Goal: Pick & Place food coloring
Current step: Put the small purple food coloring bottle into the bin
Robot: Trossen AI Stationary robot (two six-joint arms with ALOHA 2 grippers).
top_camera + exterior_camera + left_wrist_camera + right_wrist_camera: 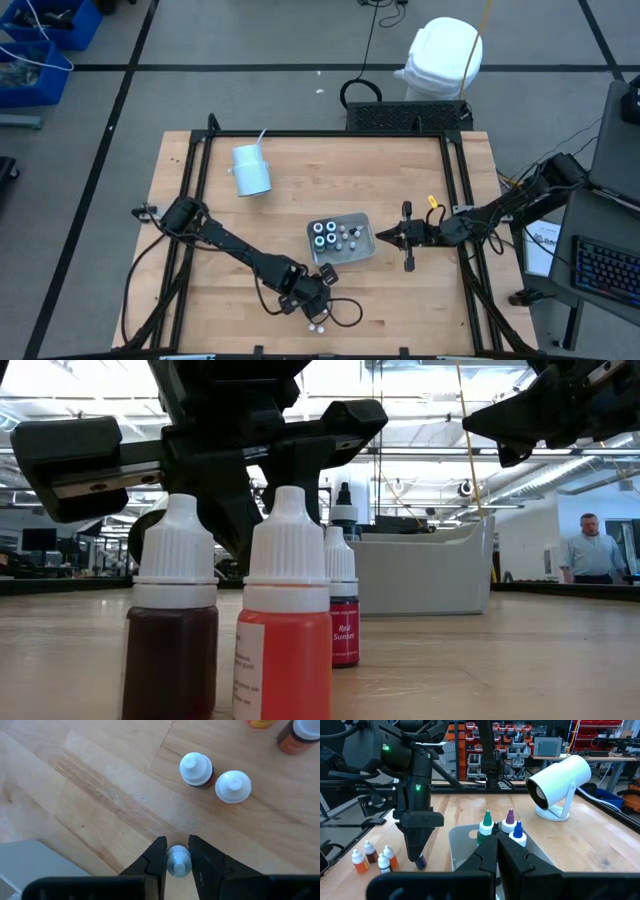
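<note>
Left fingers (pixel 177 857) clamp white-capped bottle (pixel 178 860) | right fingers (pixel 496 840) together | tray (pixel 345 240) holds bottles

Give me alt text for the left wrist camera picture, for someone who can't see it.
The left gripper is closed around the white cap of a small food coloring bottle standing on the wooden table. Two more white-capped bottles stand close together beyond it, and two others show partly at the picture's edge.

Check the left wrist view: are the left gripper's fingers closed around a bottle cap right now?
Yes, the left gripper has its two dark fingers pressed against either side of a small pale bottle cap above the wooden table.
</note>
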